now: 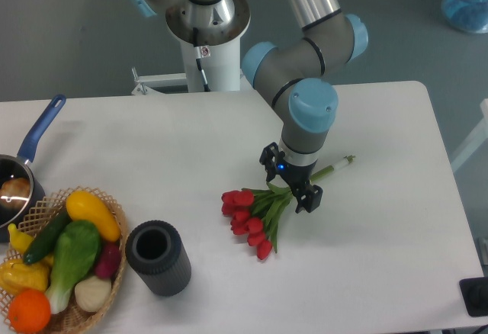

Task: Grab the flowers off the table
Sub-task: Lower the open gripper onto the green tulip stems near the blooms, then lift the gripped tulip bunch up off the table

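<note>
Gripper (290, 187) hung low over the flowers (255, 210), with the pickup not yet made.

The flowers lay flat near the middle of the table (381, 242), red buds toward the camera and the pale stems running up and right past the gripper. Its fingers stood spread, one on each side of the stems where the leaves begin, grasping nothing. Closing and lifting were judged to remain.
</note>
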Controlling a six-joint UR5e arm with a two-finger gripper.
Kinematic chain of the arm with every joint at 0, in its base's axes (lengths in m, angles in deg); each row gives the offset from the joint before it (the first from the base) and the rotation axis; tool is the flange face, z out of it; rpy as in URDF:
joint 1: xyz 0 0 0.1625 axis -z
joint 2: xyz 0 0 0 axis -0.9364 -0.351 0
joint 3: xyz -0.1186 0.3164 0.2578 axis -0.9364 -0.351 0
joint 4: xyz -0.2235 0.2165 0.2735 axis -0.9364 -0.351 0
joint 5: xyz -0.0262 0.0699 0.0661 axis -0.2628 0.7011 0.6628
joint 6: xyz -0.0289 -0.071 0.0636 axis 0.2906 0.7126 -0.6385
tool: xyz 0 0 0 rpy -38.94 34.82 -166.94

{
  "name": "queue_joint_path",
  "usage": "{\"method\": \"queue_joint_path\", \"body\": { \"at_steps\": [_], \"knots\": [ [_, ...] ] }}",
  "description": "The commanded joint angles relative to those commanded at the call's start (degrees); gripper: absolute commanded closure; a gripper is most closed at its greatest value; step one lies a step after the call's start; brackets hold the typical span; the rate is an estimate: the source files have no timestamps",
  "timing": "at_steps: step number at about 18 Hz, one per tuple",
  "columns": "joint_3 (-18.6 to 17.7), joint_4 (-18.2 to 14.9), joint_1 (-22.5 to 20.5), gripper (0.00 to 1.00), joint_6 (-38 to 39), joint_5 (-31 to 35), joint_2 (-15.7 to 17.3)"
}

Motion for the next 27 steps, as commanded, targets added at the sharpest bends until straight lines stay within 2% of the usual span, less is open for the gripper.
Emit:
{"method": "queue_joint_path", "body": {
  "at_steps": [6,7,8,11,14,15,19,21,27],
  "knots": [
    [0.1,0.2,0.8,0.0,0.1,0.0,-1.2],
    [0.2,0.2,0.9,0.1,0.2,0.1,-1.7],
    [0.1,0.2,1.0,0.25,1.0,0.0,-1.9],
    [0.2,0.3,1.4,0.48,2.6,0.0,-2.4],
    [0.1,0.2,1.5,0.85,3.2,0.0,-2.5],
    [0.1,0.3,1.5,0.91,3.4,0.0,-2.4],
    [0.1,0.2,1.4,0.96,7.5,-0.1,-0.8],
    [0.1,-0.1,0.8,1.0,6.9,0.3,0.8],
    [1.4,-1.4,-2.6,1.0,8.3,1.4,6.0]
  ]
}}
